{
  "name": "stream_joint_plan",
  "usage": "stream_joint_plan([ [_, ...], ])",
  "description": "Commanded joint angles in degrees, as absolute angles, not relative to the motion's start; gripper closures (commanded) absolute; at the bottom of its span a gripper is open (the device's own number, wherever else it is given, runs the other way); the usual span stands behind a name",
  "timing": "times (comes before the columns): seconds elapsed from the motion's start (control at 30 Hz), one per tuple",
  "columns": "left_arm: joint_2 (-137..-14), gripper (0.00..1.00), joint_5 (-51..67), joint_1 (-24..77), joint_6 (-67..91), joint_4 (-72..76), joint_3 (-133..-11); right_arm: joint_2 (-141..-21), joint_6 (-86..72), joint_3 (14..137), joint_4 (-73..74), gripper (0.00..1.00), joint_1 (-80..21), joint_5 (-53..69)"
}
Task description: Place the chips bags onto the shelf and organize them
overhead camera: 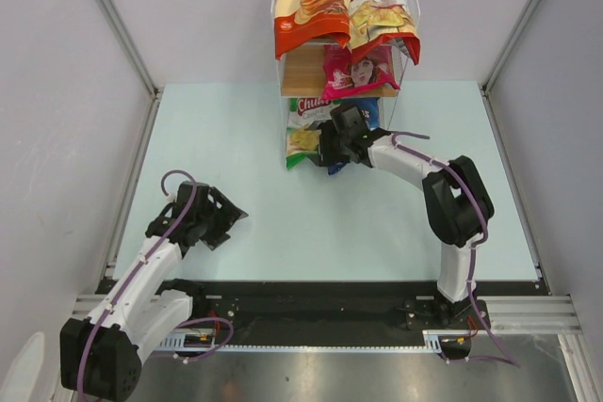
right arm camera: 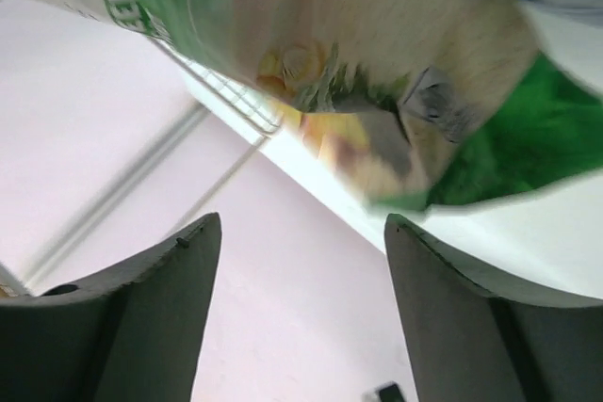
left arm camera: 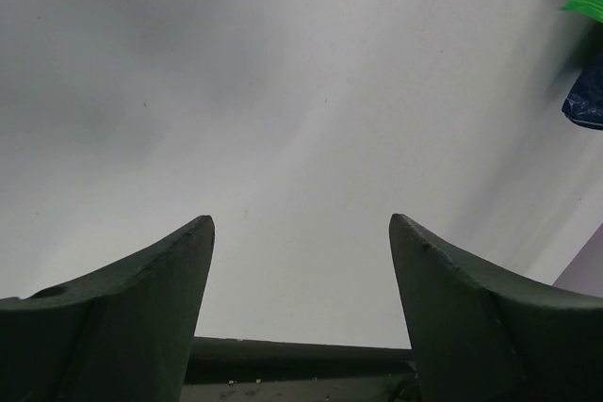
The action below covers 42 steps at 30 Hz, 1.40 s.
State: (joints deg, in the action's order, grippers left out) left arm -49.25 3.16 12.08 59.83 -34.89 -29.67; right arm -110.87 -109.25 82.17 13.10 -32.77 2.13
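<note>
Shelf (overhead camera: pixel 303 71), pale mint table (overhead camera: pixel 283 223), grey walls (overhead camera: pixel 57 138)

White-and-black arms (overhead camera: pixel 141 275), purple cables (overhead camera: pixel 178 172), dark curved fingers (left arm camera: pixel 141 308)

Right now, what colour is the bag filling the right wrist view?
Green bag; top external view shows it best.

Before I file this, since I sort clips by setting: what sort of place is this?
Probably a robot test cell, not a shop: plain grey walls with metal rails, a pale table with a left arm and right arm mounted at its near edge, one small shelf of chips bags.
</note>
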Motion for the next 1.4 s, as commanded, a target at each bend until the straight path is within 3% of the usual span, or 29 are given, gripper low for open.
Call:
stream_joint_plan([
  [0.0,-48.3,0.2,2.3,11.8,58.3,-34.7,-30.4,-105.1,-101.0,82.2,21.0,0.22,-31.2,7.7],
  [0.63,-51.1,0.2,3.4,12.4,56.5,-31.0,-32.7,-95.3,-86.6,76.3,25.6,0.28,-22.5,13.3],
  [0.73,-52.0,0.19,4.3,12.6,56.7,-29.8,-32.3,-97.1,-84.7,75.2,20.6,0.39,-21.1,12.8],
  [0.77,-52.4,0.2,4.6,12.7,56.7,-29.5,-32.3,-97.9,-84.9,75.1,18.6,0.47,-20.9,14.1],
  [0.9,-53.9,0.2,5.1,12.9,55.9,-29.2,-33.2,-102.7,-88.0,74.5,5.8,0.97,-20.2,17.8],
  [1.37,-56.6,0.2,4.9,13.1,55.1,-29.4,-35.4,-113.5,-94.9,74.6,-10.4,1.0,-20.6,17.0],
])
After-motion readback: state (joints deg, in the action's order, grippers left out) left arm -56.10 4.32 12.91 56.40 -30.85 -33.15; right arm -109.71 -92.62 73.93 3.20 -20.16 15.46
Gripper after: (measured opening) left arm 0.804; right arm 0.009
